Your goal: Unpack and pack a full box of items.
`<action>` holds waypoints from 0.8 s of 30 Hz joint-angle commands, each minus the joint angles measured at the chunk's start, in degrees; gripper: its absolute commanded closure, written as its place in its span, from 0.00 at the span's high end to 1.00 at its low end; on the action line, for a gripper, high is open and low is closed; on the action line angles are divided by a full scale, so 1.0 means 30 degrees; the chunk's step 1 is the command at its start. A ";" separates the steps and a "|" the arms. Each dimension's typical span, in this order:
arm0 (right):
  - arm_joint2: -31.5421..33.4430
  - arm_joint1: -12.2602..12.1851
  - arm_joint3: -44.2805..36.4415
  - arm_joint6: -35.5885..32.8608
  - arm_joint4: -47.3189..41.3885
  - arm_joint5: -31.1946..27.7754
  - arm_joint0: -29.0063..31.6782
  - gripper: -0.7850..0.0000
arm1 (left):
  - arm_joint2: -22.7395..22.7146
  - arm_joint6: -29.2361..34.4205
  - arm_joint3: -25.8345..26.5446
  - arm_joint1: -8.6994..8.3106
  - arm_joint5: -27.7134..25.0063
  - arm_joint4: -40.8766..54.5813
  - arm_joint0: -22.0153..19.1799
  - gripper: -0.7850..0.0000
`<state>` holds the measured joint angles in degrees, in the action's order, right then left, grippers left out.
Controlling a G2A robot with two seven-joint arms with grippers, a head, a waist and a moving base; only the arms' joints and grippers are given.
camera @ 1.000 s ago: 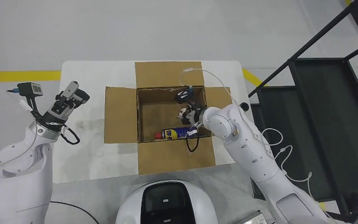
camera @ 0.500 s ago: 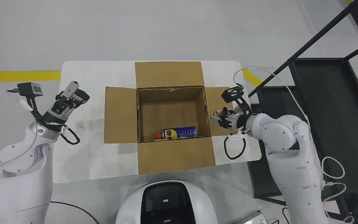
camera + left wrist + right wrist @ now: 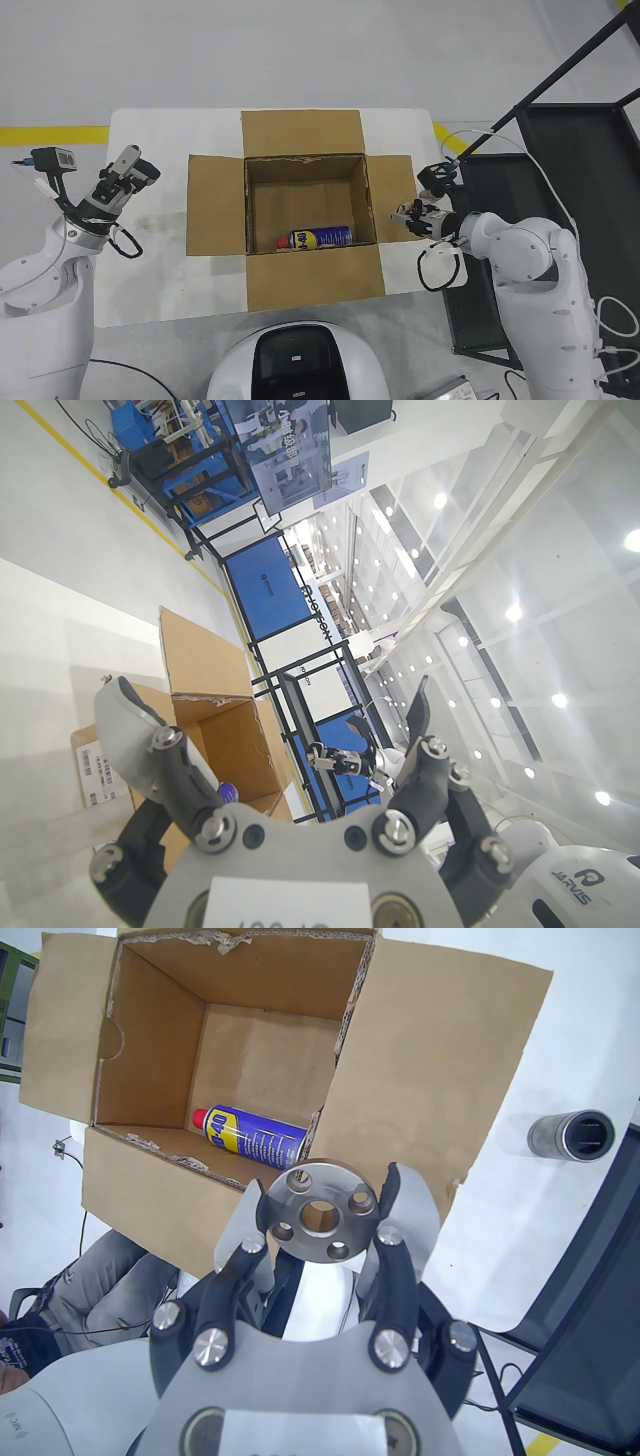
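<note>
Box (image 3: 215, 205): open on the table (image 3: 150, 280), flaps spread.
Spray can (image 3: 318, 238): on its side on the box floor, against the near wall.
Right gripper (image 3: 325, 1193): clenched on a round metal disc (image 3: 315, 1244), its holes plain in the wrist view. The top view puts it over the right flap's outer edge.
Steel tube (image 3: 570, 1135): standing on the table beside that flap.
Left gripper (image 3: 267, 700): spread wide, holding nothing, near the table's left edge.

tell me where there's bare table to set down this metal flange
Bare table lies left of the box, from its left flap to the table's edge, and at both far corners. The strip right of the box is narrow and crowded: a metal cylinder stands there, with the right pincer holding the flange nearby.
</note>
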<state>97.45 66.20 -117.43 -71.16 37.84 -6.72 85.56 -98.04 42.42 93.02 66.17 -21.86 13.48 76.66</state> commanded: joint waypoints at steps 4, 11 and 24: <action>0.0950 -0.0115 0.1150 0.1027 0.0352 0.0288 0.0589 0.00 | 0.0000 0.0000 0.0001 0.0000 -0.0001 0.0001 0.0001 1.00; 0.1908 -0.0273 0.4058 0.2307 0.0449 0.0722 0.0999 0.00 | 0.0000 0.0000 0.0001 0.0000 -0.0001 0.0001 0.0001 1.00; -0.0595 -0.0211 1.0318 0.5913 0.2896 0.1932 -0.0801 0.00 | 0.0000 0.0000 0.0001 0.0000 -0.0001 0.0001 0.0001 1.00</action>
<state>96.04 65.58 -88.19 -53.94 46.31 -0.57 83.72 -98.04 42.42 93.02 66.17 -21.86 13.48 76.66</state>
